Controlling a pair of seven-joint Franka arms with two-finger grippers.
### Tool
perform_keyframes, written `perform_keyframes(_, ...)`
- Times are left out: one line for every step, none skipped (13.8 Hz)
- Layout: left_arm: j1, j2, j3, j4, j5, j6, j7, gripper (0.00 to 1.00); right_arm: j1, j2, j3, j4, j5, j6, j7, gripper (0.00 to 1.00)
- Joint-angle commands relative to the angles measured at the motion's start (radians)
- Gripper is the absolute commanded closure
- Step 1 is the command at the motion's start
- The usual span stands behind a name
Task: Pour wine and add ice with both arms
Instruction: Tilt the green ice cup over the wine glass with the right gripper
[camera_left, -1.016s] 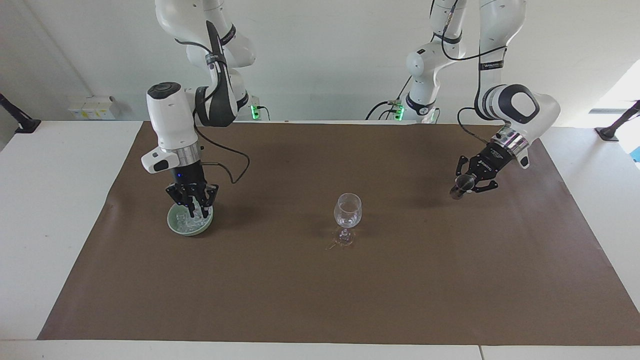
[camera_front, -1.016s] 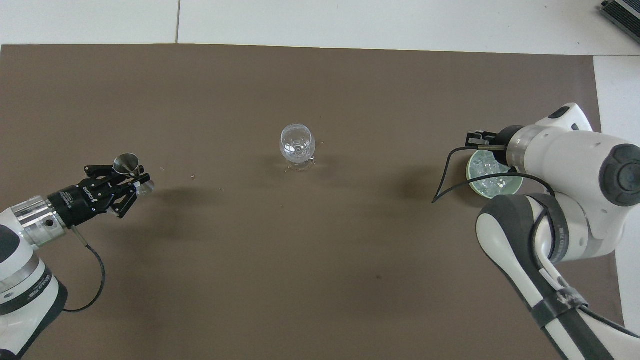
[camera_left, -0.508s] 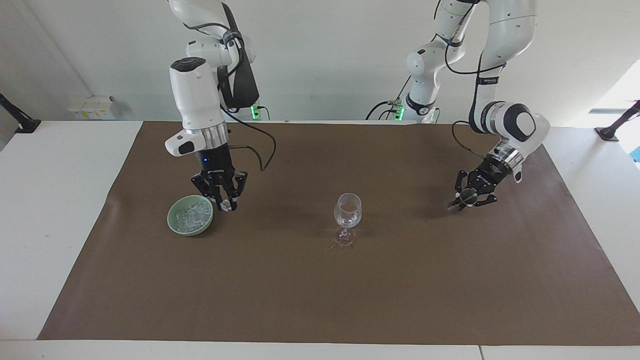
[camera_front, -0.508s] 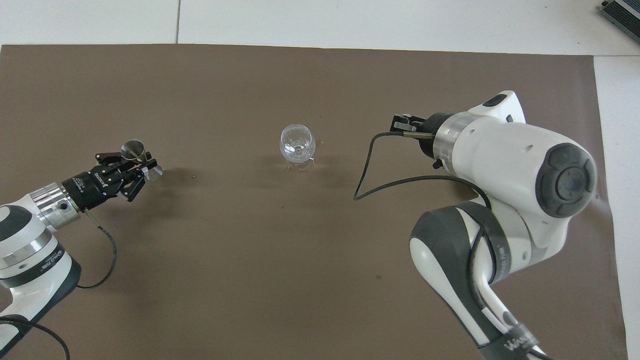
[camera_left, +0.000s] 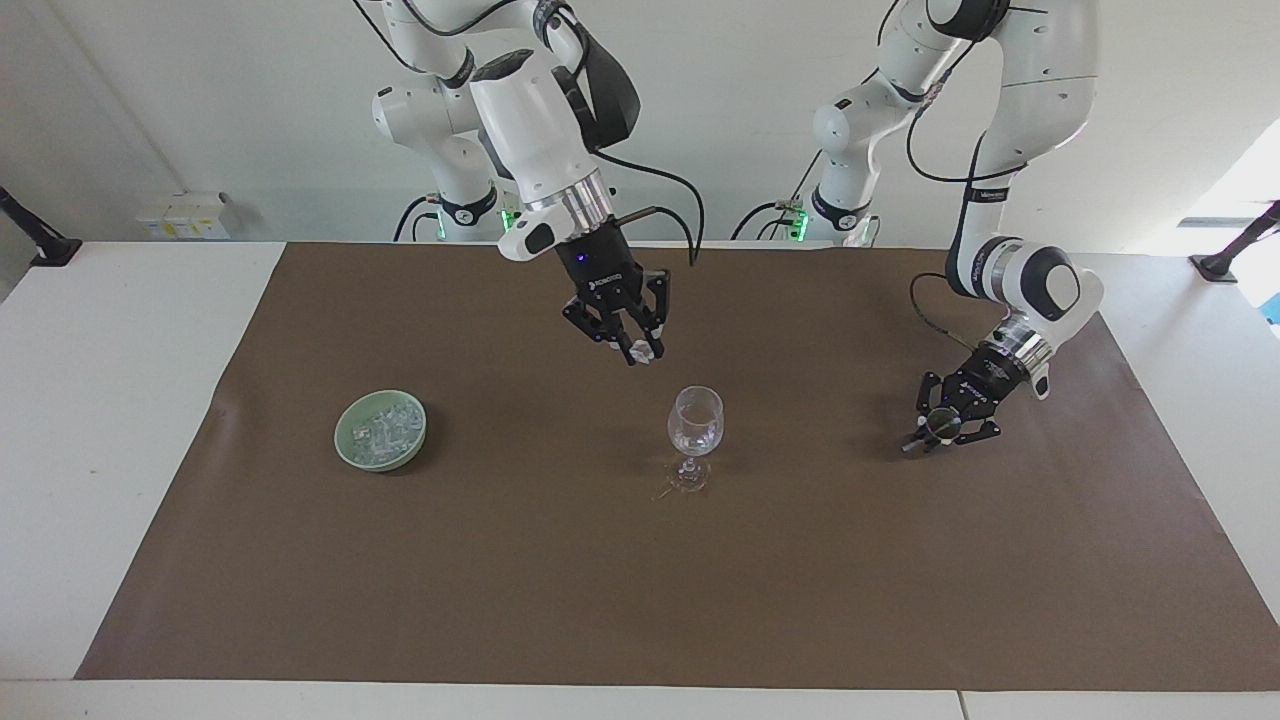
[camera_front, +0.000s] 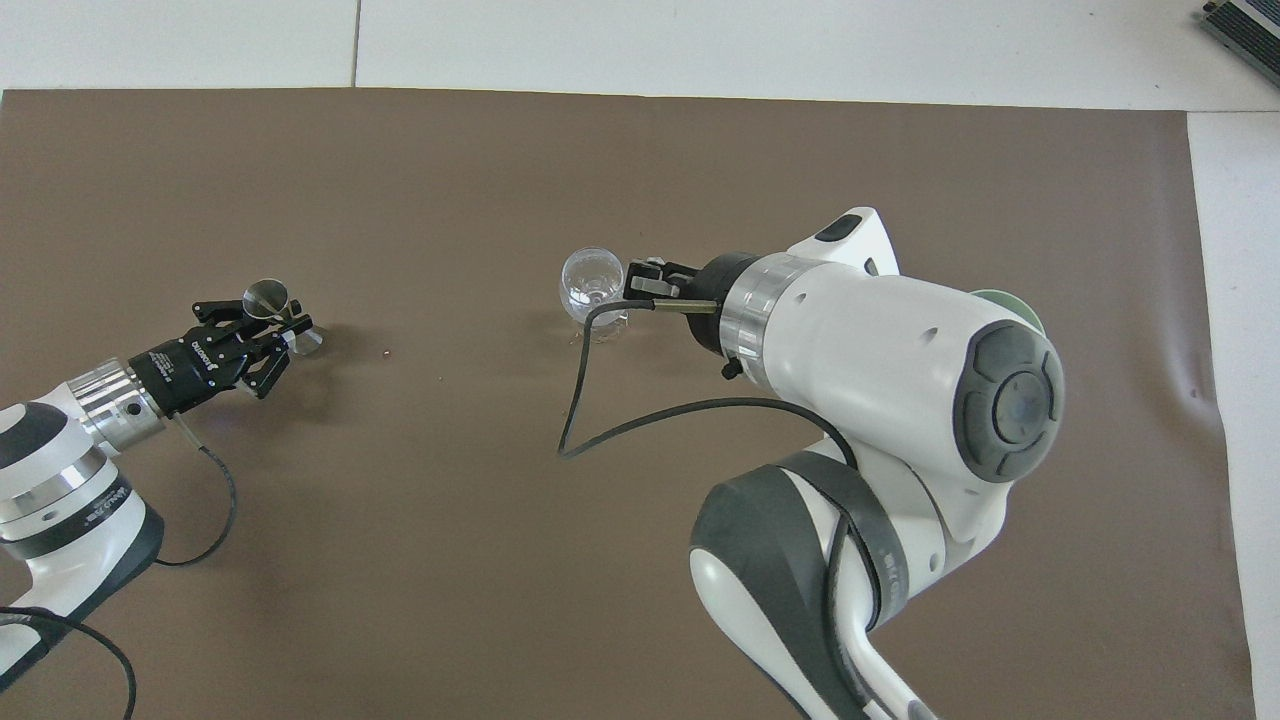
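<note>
The wine glass (camera_left: 695, 420) stands upright in the middle of the brown mat, and I cannot make out any wine in it. My right gripper (camera_left: 636, 348) hangs in the air just beside and above the glass's rim, toward the right arm's end. It is shut on a small clear chunk of ice (camera_left: 643, 354). From overhead those fingers show just past the right wrist, next to the glass (camera_front: 592, 278). More ice (camera_left: 385, 427) fills a green bowl (camera_left: 372, 462). My left gripper (camera_left: 932, 428), low over the mat, is shut on a tilted metal jigger (camera_front: 266, 297).
The brown mat (camera_left: 600, 600) covers most of the white table. The bowl sits toward the right arm's end, with only its rim (camera_front: 1012, 302) showing past the right arm overhead. A black cable (camera_front: 600, 440) loops from the right wrist above the mat.
My right gripper lifted out of the bowl with an ice chunk and travelled across to just beside the wine glass. My left gripper sank a little lower with the jigger.
</note>
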Motion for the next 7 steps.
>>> perform_keyframes(0.027, 0.006, -0.006, 0.001, -0.018, -0.03, 0.028, 1.0, 0.012, 0.04, 0.001, 0.039, 0.027, -0.015, 0.009, 1.0)
perform_keyframes(0.027, 0.006, -0.006, 0.001, -0.018, -0.032, 0.042, 0.99, 0.013, 0.042, 0.001, 0.041, 0.029, -0.017, 0.009, 1.0)
perform_keyframes(0.026, 0.007, -0.006, 0.0, -0.018, -0.03, 0.045, 0.95, 0.015, 0.05, 0.001, 0.042, 0.029, -0.017, 0.009, 1.0)
perform_keyframes(0.027, 0.009, -0.006, 0.0, -0.018, -0.029, 0.047, 0.89, 0.016, 0.059, 0.001, 0.045, 0.029, -0.018, 0.01, 1.0)
perform_keyframes(0.027, 0.015, -0.006, -0.002, -0.018, -0.029, 0.054, 0.84, 0.018, 0.062, 0.001, 0.045, 0.029, -0.018, 0.01, 1.0)
perform_keyframes(0.027, 0.018, -0.006, -0.003, -0.018, -0.029, 0.059, 0.8, 0.023, 0.066, 0.001, 0.045, 0.029, -0.018, 0.01, 1.0)
perform_keyframes(0.027, 0.024, -0.006, -0.005, -0.02, -0.027, 0.059, 0.8, 0.024, 0.077, 0.001, 0.05, 0.027, -0.018, 0.01, 1.0)
